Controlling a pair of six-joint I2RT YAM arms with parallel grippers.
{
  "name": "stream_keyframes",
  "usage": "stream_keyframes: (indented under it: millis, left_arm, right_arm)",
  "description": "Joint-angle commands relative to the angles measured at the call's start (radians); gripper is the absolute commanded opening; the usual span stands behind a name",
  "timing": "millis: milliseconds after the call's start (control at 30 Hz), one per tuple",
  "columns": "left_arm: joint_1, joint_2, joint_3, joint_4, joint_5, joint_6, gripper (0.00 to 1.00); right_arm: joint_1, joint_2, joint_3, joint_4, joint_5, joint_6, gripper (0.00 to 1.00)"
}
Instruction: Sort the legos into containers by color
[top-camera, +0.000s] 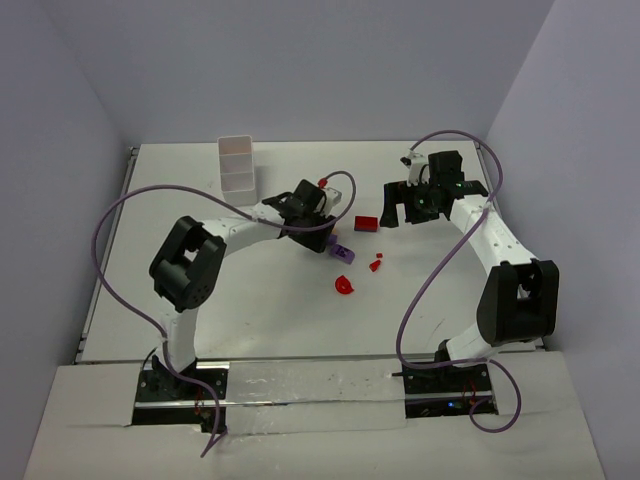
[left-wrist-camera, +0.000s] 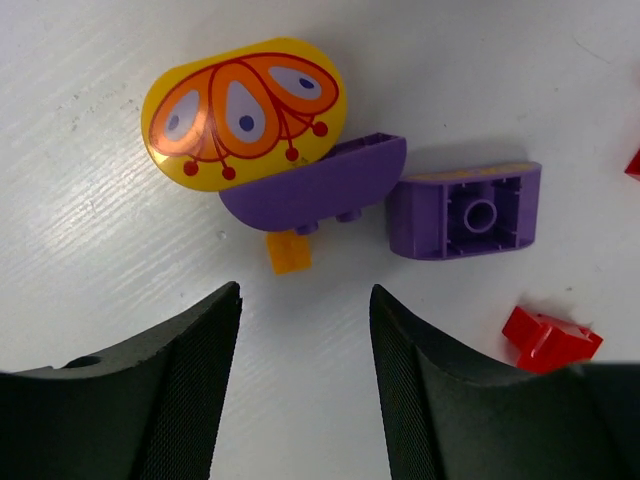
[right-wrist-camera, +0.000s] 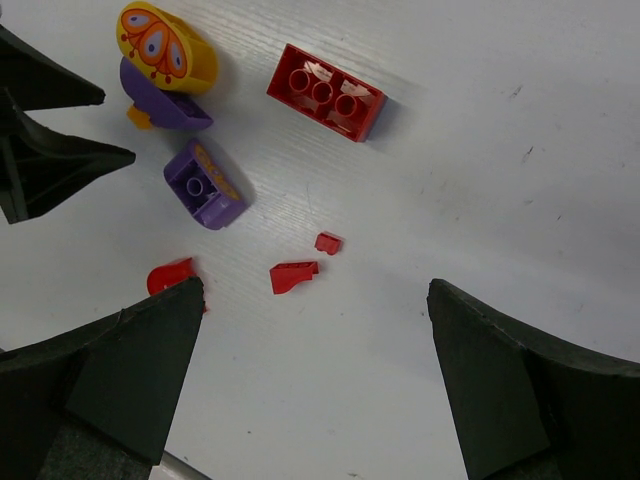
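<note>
The legos lie mid-table. In the left wrist view a yellow oval piece with an orange pattern sits on a purple curved piece. A tiny orange piece, a purple brick and a red piece lie nearby. My left gripper is open and empty just short of the orange piece. The right wrist view shows a red brick, a red wedge, a tiny red piece and a red round piece. My right gripper is open and empty above them. The white three-compartment tray stands at the back left.
In the top view my left gripper and right gripper hover close together on either side of the red brick. A small red cable fitting shows at the left wrist. Purple cables loop over both arms. Walls enclose the table.
</note>
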Motion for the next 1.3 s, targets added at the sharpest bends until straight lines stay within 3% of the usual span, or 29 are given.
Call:
stream_keyframes:
  millis: [0, 600, 767, 867, 1100, 1267]
  left_arm:
    - [-0.004, 0.04, 0.071, -0.01, -0.033, -0.016, 0.6]
    - [-0.004, 0.091, 0.076, -0.006, -0.043, -0.021, 0.37]
    - [-0.003, 0.088, 0.085, -0.008, -0.051, -0.012, 0.26]
    - [0.002, 0.041, 0.068, 0.003, -0.075, 0.005, 0.16]
    - [0.053, -0.131, 0.018, -0.022, -0.017, 0.039, 0.04]
    - [0.225, -0.277, 0.021, -0.054, 0.034, 0.045, 0.01]
  right_arm:
    - [-0.009, -0.016, 0.038, -0.006, 0.005, -0.002, 1.0]
    - [-0.008, -0.009, 0.045, -0.009, 0.008, -0.002, 1.0]
    - [-0.008, -0.01, 0.045, -0.011, 0.014, -0.006, 1.0]
    - [-0.009, -0.009, 0.047, -0.012, 0.011, -0.005, 1.0]
    - [-0.009, -0.011, 0.055, -0.018, 0.006, -0.008, 1.0]
    - [-0.007, -0.021, 0.053, -0.015, -0.004, -0.002, 1.0]
